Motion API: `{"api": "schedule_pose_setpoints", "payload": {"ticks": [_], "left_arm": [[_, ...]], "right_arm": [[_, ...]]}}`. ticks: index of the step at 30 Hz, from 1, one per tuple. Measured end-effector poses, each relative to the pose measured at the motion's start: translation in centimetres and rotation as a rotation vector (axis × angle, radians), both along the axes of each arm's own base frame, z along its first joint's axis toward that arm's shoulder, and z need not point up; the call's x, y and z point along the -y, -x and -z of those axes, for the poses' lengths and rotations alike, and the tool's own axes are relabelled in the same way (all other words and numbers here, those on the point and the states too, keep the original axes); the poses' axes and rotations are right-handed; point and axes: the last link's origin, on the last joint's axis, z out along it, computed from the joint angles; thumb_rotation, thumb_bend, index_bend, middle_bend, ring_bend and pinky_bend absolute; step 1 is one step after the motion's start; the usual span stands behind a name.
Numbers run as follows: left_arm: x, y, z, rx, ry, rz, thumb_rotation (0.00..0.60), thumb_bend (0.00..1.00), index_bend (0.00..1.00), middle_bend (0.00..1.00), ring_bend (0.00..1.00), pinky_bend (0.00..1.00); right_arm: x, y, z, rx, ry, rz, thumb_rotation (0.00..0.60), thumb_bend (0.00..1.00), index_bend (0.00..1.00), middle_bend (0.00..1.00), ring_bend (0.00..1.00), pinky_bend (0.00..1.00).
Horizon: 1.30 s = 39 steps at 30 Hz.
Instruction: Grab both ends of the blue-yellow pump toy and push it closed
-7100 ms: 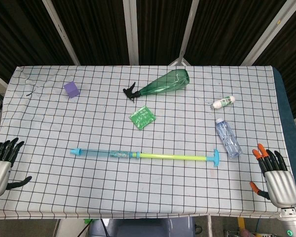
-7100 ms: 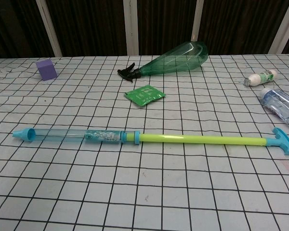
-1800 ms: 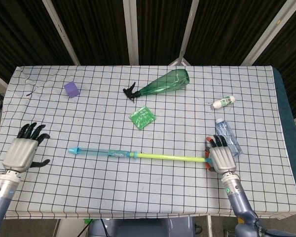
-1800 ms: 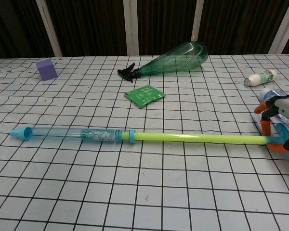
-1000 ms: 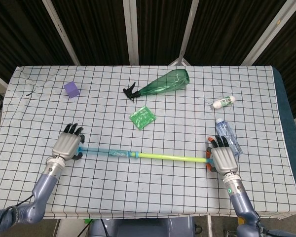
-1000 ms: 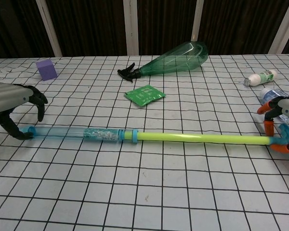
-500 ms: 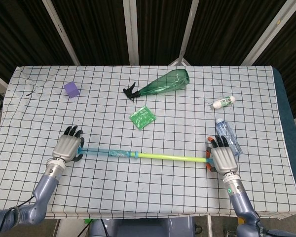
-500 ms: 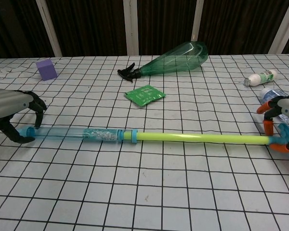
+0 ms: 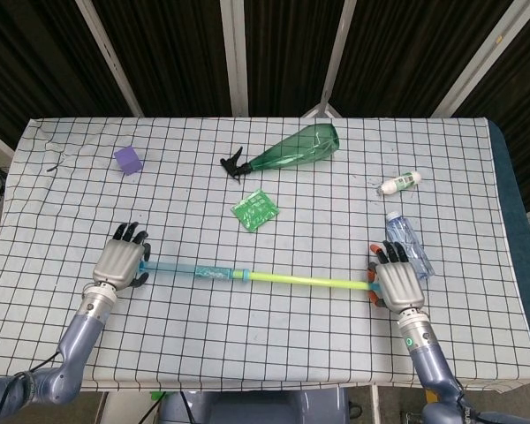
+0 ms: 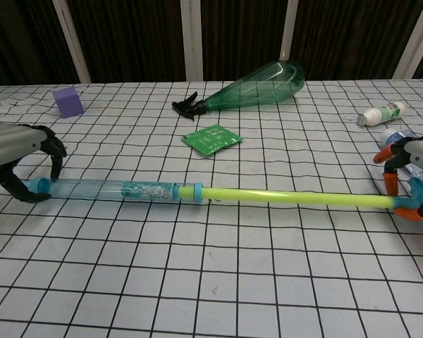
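Observation:
The pump toy lies stretched across the near part of the table. Its clear blue barrel (image 9: 199, 271) (image 10: 120, 189) is on the left and its yellow rod (image 9: 305, 281) (image 10: 296, 198) runs to the right. My left hand (image 9: 119, 262) (image 10: 17, 165) curls around the barrel's blue nozzle end, thumb below and fingers above it. At the far end of the rod my right hand (image 9: 396, 283) (image 10: 412, 179) grips the blue handle, which its orange-tipped fingers mostly hide.
A green spray bottle (image 9: 291, 150) lies on its side at the back, with a green packet (image 9: 254, 209) in front of it. A purple cube (image 9: 128, 160) sits back left. A clear water bottle (image 9: 409, 245) lies just behind my right hand, and a small white bottle (image 9: 398, 184) beyond it.
My left hand has tightened on the nozzle end. The barrel has not slid along the rod, so just as much yellow shows. My right hand has come down to the handle.

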Motion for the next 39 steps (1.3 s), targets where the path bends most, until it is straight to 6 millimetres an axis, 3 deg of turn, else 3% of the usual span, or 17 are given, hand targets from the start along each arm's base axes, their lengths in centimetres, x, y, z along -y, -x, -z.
{"api": "schedule_pose_setpoints", "payload": {"ticks": [11, 39], "left_arm": [[1.5, -1.7, -0.3, 0.048, 0.026, 0.028, 0.6, 0.52, 0.58, 0.18, 0.0, 0.0], [1.9, -4.1, -1.4, 0.108, 0.015, 0.056, 0.6, 0.52, 0.59, 0.18, 0.0, 0.0]], "right_arm": [[0.1, -2.2, 0.2, 0.021, 0.0, -0.029, 0.6, 0.43, 0.68, 0.19, 0.0, 0.0], [-1.1, -7.5, 1.7, 0.041, -0.02, -0.094, 0.6, 0.43, 0.68, 0.19, 0.0, 0.0]]}}
